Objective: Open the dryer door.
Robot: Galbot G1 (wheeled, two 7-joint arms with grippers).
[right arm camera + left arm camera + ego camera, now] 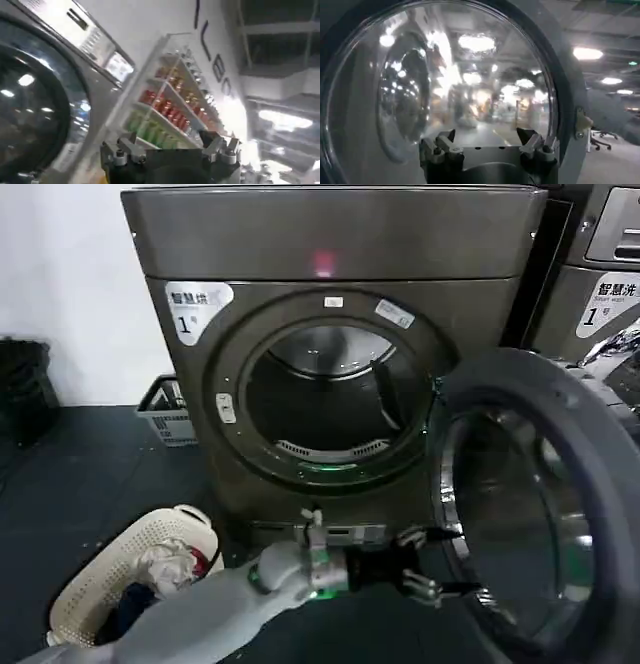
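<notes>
The dryer door [590,434] stands swung wide open to the right of the drum opening [335,399], its dark grey inner rim and glass bowl turned toward me. My left gripper [432,562] is low at the door's inner edge, open, with nothing between its fingers. In the left wrist view the door's glass [470,75] lies just beyond the open left gripper [487,142], with the latch hook [582,122] on the rim. My right gripper [170,145] is open and holds nothing, off beside another machine.
A white laundry basket [105,574] with clothes lies on the dark floor at the left. A grey basket [165,409] stands by the dryer's left side. A neighbouring machine [600,274] is at the right. A shelf of bottles [165,105] is behind the right gripper.
</notes>
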